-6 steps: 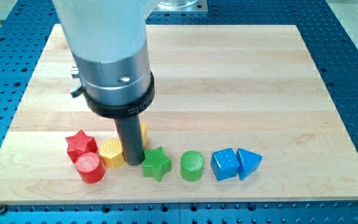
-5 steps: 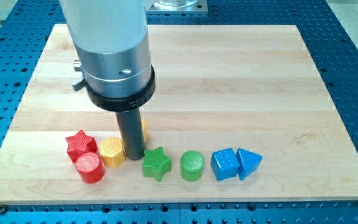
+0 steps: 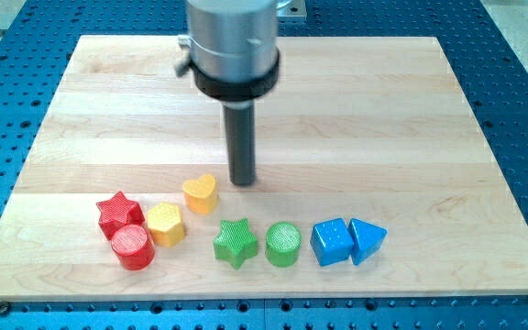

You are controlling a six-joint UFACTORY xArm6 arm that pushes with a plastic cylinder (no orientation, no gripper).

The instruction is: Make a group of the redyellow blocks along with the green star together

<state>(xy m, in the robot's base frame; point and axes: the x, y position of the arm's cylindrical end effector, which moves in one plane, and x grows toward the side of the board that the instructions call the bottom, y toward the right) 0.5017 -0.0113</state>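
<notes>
No jaws here, just my tip [image 3: 242, 181] on the surface [image 3: 356, 119], just up-right of the yellow heart [image 3: 200, 193], not touching. Down-left of the heart: yellow hexagon [image 3: 165, 224], red star [image 3: 119, 212], red cylinder [image 3: 132, 246], bunched together. Green star [image 3: 235, 242] sits down-right of the heart, apart. Further right of it: green cylinder [image 3: 283, 244], blue cube [image 3: 331, 241], blue triangle [image 3: 368, 239].

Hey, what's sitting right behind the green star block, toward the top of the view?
Bare wooden board lies directly behind the green star. Farther up, my tip stands slightly right of the yellow heart, apart from both. Nothing there is covered.
</notes>
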